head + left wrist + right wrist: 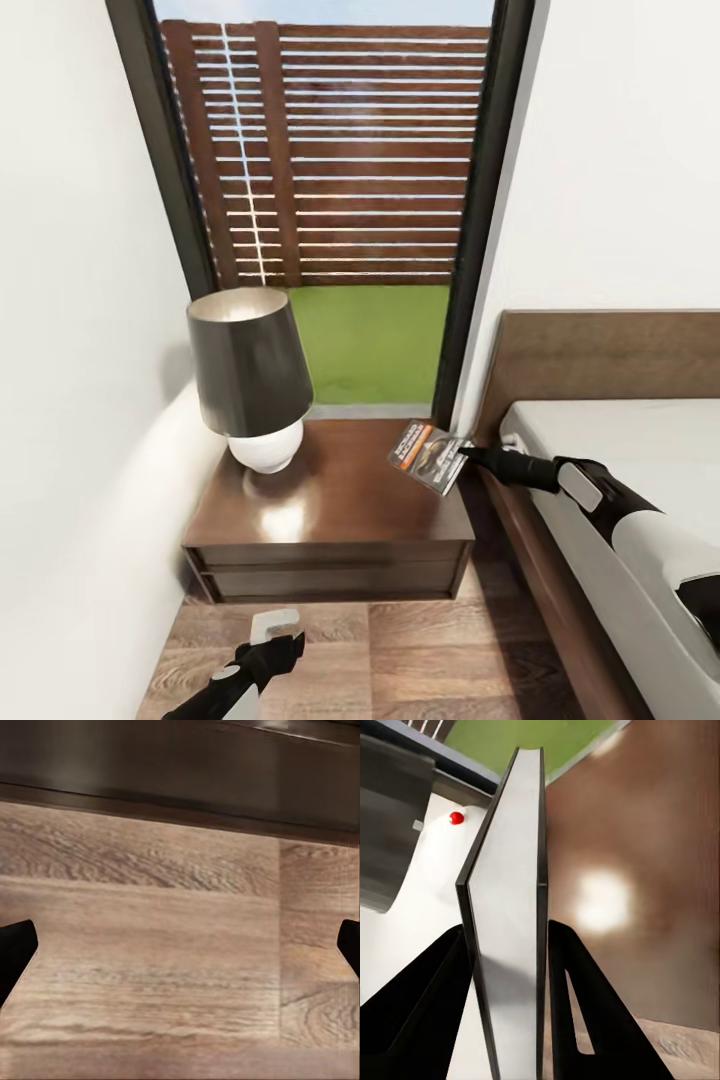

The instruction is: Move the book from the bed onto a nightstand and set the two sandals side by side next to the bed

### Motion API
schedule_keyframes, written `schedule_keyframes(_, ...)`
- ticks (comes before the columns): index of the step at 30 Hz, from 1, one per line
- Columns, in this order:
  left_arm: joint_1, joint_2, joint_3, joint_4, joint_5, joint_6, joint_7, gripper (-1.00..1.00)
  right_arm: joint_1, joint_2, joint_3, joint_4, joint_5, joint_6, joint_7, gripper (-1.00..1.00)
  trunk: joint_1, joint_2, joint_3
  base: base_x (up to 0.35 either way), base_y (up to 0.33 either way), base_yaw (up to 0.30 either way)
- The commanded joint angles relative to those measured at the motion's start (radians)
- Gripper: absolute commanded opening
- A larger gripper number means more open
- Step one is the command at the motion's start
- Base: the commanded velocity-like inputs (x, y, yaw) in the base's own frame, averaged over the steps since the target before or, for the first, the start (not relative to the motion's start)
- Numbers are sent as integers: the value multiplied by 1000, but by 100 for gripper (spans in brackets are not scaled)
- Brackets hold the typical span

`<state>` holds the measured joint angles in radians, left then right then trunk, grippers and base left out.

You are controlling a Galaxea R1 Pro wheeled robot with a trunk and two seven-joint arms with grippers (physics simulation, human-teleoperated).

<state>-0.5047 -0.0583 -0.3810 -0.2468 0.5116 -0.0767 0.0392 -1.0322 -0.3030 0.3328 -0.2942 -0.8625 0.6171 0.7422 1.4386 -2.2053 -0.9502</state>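
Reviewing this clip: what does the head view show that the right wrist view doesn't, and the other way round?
Head view alone: the bed, the slatted fence, the left gripper low over the floor, and the book's printed cover. Right wrist view alone: the book's page edge clamped between the two black fingers. Both: the book in the right gripper, above the nightstand beside the lamp.

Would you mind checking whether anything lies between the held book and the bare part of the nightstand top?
Nothing visible does. The right gripper holds the book over the nightstand's bare side; the lamp stands apart.
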Motion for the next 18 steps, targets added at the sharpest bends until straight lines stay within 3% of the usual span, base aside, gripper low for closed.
schedule_keyframes(1, 0, 0, 0, 0, 0, 0, 0, 100, 0, 0, -3, 0, -4, 12, 1, -100, 0, 0, 0, 332, 0, 0)
schedule_keyframes(4, 0, 0, -1, 5, 0, 0, 0, 100, 0, 7, -3, 0, -4, 34, 3, -100, 0, 0, 0, 325, 0, 0)
schedule_keyframes(7, 0, -1, -1, 8, -1, -1, -1, 100, 0, 31, -3, 0, -4, 46, 6, -100, 0, 0, 0, 199, 0, 0)
schedule_keyframes(13, 0, 0, -1, 9, -1, -2, -1, 100, 0, 66, -3, -5, -3, 92, 62, -100, 0, 0, 0, 27, 0, 0)
schedule_keyframes(18, 1, 0, -1, 9, 0, -2, -3, 100, 0, 71, -4, -6, -3, 102, 127, -100, 0, 0, 0, 3, 0, 0)
